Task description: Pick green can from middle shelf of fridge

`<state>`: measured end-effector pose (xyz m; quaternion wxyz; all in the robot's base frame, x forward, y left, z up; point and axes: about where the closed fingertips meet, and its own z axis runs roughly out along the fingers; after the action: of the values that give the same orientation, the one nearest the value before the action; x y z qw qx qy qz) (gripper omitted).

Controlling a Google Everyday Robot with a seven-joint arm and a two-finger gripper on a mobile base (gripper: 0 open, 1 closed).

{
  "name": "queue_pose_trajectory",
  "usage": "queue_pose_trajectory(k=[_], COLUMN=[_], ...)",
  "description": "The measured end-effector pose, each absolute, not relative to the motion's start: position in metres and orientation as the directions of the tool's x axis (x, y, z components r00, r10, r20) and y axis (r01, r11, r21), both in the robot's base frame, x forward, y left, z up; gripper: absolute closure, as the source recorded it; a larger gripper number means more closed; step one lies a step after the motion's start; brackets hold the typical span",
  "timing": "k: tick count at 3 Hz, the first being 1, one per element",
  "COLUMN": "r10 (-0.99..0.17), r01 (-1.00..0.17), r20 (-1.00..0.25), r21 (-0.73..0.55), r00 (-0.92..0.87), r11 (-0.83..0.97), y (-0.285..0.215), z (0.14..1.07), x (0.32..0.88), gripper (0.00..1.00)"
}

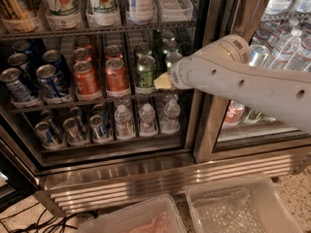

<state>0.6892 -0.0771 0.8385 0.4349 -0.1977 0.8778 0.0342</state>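
Gripper (pixel 164 81) is hovering just right of the upright green can (pixel 145 72) on the middle shelf (pixel 97 100); can't tell its grip.

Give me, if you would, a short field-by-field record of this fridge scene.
hand: hand at the tip of the white arm, reaching in from the right, right beside the green can; contact cannot be told
green can: green can upright at the front of its row
middle shelf: middle shelf also holds blue cans and orange-red cans
lower shelf: water bottles
fridge: fridge with ribbed steel base
floor: clear bins
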Motion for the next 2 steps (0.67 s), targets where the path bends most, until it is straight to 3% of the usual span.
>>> queue_pose_trajectory(k=[2], r10=[-0.330], r01=[-0.370], r20=[-0.774], r21=[-0.133], r00=[-0.541], r11=[0.919], y=[-0.0773], z=[0.8366], x=[0.6921], gripper=[0.29])
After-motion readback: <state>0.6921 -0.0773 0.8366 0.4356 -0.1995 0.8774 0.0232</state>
